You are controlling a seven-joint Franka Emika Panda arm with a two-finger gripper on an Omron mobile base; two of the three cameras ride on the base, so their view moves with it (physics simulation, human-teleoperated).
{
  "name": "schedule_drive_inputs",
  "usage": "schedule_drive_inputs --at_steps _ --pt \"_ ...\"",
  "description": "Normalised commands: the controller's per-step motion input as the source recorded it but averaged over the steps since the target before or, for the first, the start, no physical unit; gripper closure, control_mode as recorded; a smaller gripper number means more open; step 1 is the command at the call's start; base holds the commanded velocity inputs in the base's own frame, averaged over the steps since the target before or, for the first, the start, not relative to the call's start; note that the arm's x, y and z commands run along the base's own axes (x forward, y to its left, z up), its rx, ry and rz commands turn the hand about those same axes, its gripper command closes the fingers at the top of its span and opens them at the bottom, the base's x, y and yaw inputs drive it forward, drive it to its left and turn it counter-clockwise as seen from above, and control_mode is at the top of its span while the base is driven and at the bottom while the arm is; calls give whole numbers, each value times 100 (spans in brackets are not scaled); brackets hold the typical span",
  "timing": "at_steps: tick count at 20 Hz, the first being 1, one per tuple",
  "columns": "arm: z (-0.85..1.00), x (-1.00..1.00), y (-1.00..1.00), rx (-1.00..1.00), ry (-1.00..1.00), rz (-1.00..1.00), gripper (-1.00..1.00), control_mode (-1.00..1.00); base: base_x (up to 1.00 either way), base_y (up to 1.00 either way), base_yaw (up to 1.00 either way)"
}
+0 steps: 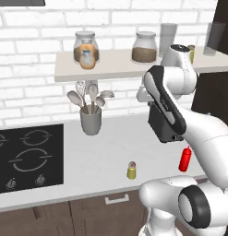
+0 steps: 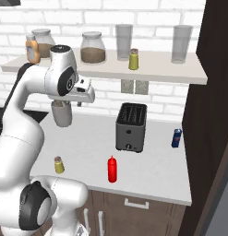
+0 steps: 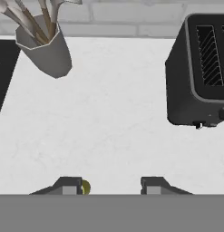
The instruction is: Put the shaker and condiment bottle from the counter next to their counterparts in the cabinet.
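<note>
Two items are yet to be shelved, so the empty, open gripper [image 3: 111, 186] should be centred over the shaker [image 1: 131, 170] on the counter [image 1: 106, 152] near the condiment bottle [image 1: 184, 159], then lowered straight.

base views flank arm, hand view downward, sharing toaster [image 3: 195, 77]
</note>
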Motion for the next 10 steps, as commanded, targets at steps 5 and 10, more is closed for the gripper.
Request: schedule_drive_inputs --at_steps 5,10 --pt "-3 -11 12 0 0 0 -100 -100 0 0 0" --pt "-5 -5 33 -8 0 -8 -100 -100 0 0 0"
